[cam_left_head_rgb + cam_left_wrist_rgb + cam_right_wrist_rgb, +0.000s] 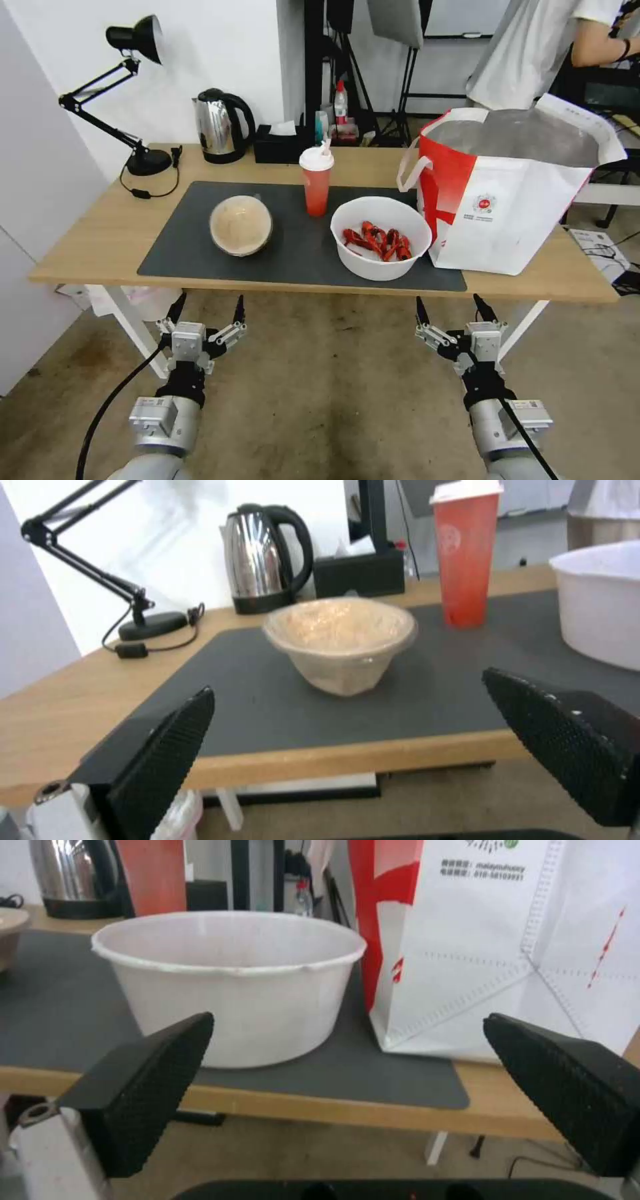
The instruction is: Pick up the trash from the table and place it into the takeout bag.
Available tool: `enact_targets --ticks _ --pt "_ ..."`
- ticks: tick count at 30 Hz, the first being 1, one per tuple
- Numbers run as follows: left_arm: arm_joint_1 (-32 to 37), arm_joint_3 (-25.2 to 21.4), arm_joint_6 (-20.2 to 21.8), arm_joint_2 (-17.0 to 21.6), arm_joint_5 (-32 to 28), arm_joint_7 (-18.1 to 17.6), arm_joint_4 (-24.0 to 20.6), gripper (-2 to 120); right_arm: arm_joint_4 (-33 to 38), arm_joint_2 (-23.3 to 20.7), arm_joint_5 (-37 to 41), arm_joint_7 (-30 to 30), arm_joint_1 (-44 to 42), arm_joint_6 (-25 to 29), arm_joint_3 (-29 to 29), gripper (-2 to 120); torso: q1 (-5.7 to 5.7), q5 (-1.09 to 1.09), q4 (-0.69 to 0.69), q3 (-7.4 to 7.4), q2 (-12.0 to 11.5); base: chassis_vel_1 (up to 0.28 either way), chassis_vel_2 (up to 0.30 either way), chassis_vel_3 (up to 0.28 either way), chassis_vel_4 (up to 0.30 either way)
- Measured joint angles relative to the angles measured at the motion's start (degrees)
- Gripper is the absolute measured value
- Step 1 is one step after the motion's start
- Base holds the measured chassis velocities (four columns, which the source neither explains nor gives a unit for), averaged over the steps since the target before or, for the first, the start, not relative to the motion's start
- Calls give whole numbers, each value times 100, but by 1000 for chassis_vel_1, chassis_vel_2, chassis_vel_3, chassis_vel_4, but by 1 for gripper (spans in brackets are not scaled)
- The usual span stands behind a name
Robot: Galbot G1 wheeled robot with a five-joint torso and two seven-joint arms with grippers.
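Observation:
Three pieces of trash sit on the dark mat of the table [100, 247]: a round beige bowl [241, 225] [340, 640], a red drink cup [316, 180] [465, 555] with white lid and straw, and a wide white bowl [381, 237] [230, 985] holding red crayfish shells. The takeout bag [513, 187] [507, 940], white with a red side panel and foil lining, stands open at the table's right end, beside the white bowl. My left gripper [207, 308] [347, 705] and right gripper [450, 305] [350, 1040] are held level, open and empty, in front of the table's front edge, a little above table-top height.
A steel kettle [220, 127], a black tissue box [280, 143] and a black desk lamp [133, 93] stand along the back of the table. A white wall [40, 167] closes the left side. White table legs [133, 327] and bare floor lie in front.

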Motion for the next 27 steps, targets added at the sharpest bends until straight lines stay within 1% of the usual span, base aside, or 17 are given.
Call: enact_targets --ticks 3,4,5,8,9,10,12,14,16,17,19,21,24,25,26,27 --pt "-391 11 -453 -61 -27 70 352 100 -399 -62 -165 259 427 459 -123 100 0 0 0 0 0 0 0 0 0" --pt "-391 11 -453 -61 -27 70 352 100 -399 -62 -165 259 427 459 -123 100 0 0 0 0 0 0 0 0 0" --pt "-608 21 -703 -96 -44 111 549 100 -626 -97 -255 406 669 716 -192 100 1 1 0 1 -1 0 0 0 0" --pt "-1088 42 -1270 -174 -83 200 993 100 -1149 -175 -472 745 1225 1315 -350 100 1 0 0 1 -1 0 0 0 0" --pt "-1088 42 -1270 -174 -83 200 993 100 -1149 -175 -472 745 1225 1315 -350 100 1 0 0 1 -1 0 0 0 0" --pt "-1219 47 -1414 -192 -92 223 1107 100 -1281 -194 -526 828 1364 1466 -388 100 1 0 0 1 -1 0 0 0 0" --pt "-1264 49 -1469 -200 -95 232 1150 100 -1312 -199 -539 850 1398 1503 -398 100 1 0 0 2 -1 0 0 0 0" --pt "-1420 55 -1649 -225 -108 259 1292 100 -1474 -224 -610 955 1569 1687 -449 100 1 0 0 2 -1 0 0 0 0" --pt "-1467 58 -1705 -233 -112 267 1335 100 -1525 -231 -629 986 1622 1743 -466 100 2 0 0 2 -1 0 0 0 0" --pt "-1587 66 -1810 -249 -118 283 1439 100 -1659 -250 -671 1056 1776 1871 -503 100 1 -1 1 2 -1 0 0 0 0" --pt "-1640 69 -1794 -249 -118 284 1453 100 -1684 -248 -669 1045 1838 1851 -502 100 2 -2 1 2 -2 0 0 0 0" --pt "-1671 64 -1749 -238 -116 280 1426 100 -1660 -238 -651 1012 1884 1788 -473 100 4 2 0 2 -1 0 0 0 0" --pt "-1728 68 -1841 -249 -118 293 1489 100 -1636 -236 -645 1003 1874 1774 -467 100 3 0 2 2 -1 0 0 0 0" --pt "-1766 67 -1863 -252 -120 294 1505 100 -1645 -239 -651 1013 1878 1795 -477 100 3 -3 -2 2 -1 0 0 0 0" --pt "-1764 69 -1871 -252 -120 294 1503 100 -1667 -242 -660 1032 1893 1831 -481 100 2 -1 -4 1 -1 0 0 0 0" --pt "-1778 69 -1885 -257 -121 296 1526 100 -1749 -257 -687 1076 1966 1910 -504 100 -1 1 0 0 -1 0 0 0 0"
